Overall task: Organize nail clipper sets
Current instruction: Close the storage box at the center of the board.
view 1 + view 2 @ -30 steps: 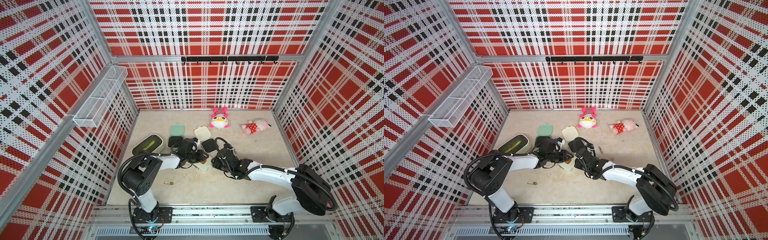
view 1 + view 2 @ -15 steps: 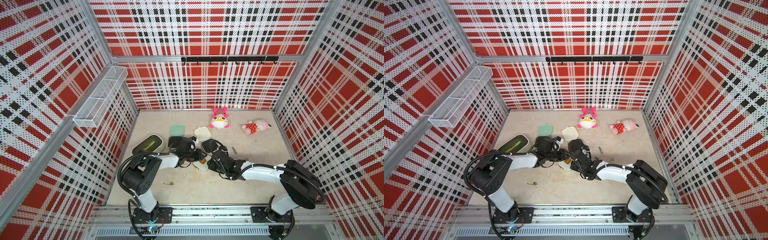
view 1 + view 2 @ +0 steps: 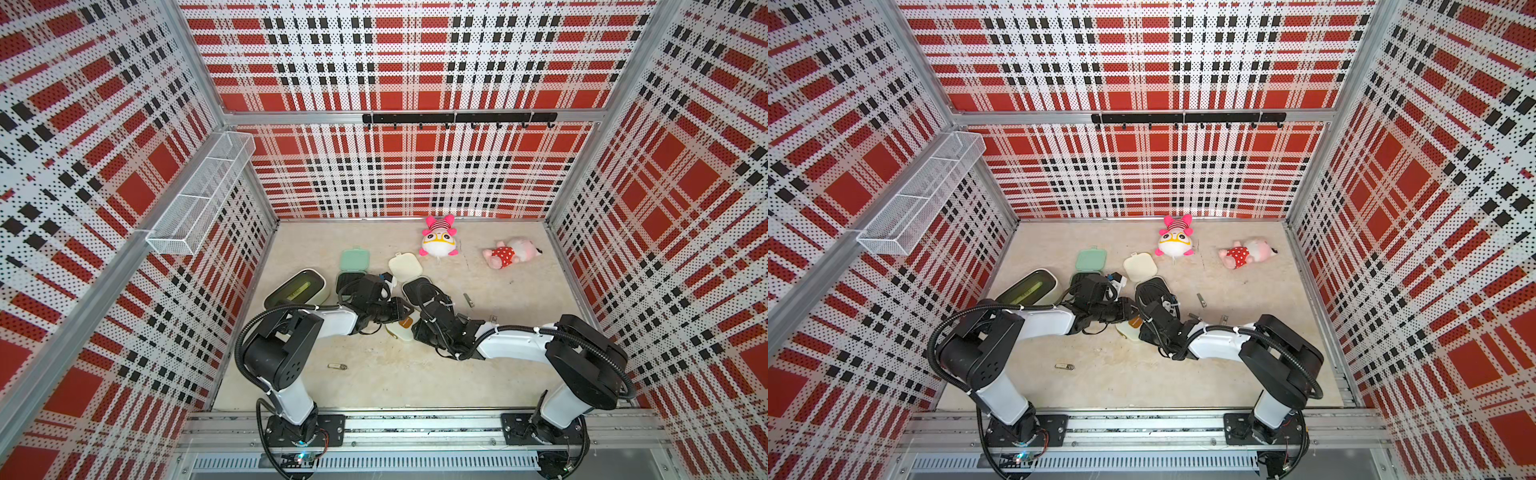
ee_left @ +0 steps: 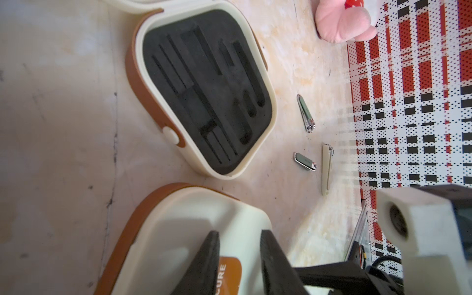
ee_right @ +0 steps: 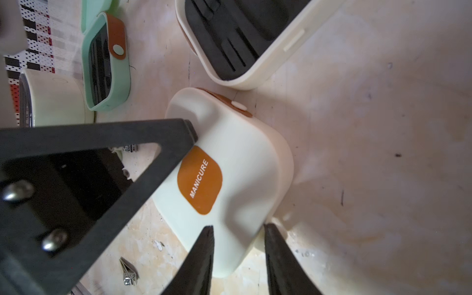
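Both arms (image 3: 336, 322) low, cream case (image 3: 397, 332) between

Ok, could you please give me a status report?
Left gripper, right gripper: fingers apart, both at closed cream rounded-square plastic case, grip unconfirmed. Second cream case open, black insert empty. Small silver metal clippers loose beside it.

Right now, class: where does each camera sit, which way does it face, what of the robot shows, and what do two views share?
Both top views: high over the front rail, looking down; left arm, right arm show.
Left wrist: on its arm, facing the closed cream case past the left gripper.
Right wrist: on its arm, facing that case past the right gripper; one left finger shows.
Shared: both wrist views show the case's orange label.
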`<state>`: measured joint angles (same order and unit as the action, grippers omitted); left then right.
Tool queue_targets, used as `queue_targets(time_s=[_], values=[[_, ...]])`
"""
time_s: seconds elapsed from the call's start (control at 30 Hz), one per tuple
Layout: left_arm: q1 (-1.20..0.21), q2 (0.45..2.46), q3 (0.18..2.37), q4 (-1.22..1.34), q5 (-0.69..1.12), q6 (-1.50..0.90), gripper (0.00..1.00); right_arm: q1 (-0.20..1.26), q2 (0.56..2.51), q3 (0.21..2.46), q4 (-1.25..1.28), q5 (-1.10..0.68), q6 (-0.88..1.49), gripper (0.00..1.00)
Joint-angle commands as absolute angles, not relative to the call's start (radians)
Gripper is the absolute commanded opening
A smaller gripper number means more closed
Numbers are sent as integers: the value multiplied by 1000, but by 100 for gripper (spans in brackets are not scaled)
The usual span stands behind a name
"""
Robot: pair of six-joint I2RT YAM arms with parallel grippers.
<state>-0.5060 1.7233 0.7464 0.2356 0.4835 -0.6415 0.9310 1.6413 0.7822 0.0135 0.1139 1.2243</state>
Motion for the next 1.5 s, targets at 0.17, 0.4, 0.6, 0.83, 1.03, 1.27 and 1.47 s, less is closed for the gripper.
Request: queue_targets(time_s=[0.17,0.4,0.6,0.83,1.03,1.27,1.47], values=[[-496,1743,716,94,437,-623,33,934,1681,786,36,114,1251,40],[-494,1731,734,79,450,-618,35,924,1691,768,77,101,1261,41],[-480,1682,803,-21,424,-564,40,917,1696,767,89,94,1257,41],[-417,1635,852,-154,329,-485,47,914,1705,775,92,89,1253,41],[-411,1668,854,-133,356,-473,49,913,1707,778,95,86,1250,41],[-498,1701,862,-96,418,-471,47,909,1711,781,115,73,1251,42],[-508,1707,814,-94,448,-493,42,896,1712,760,197,33,1274,42]])
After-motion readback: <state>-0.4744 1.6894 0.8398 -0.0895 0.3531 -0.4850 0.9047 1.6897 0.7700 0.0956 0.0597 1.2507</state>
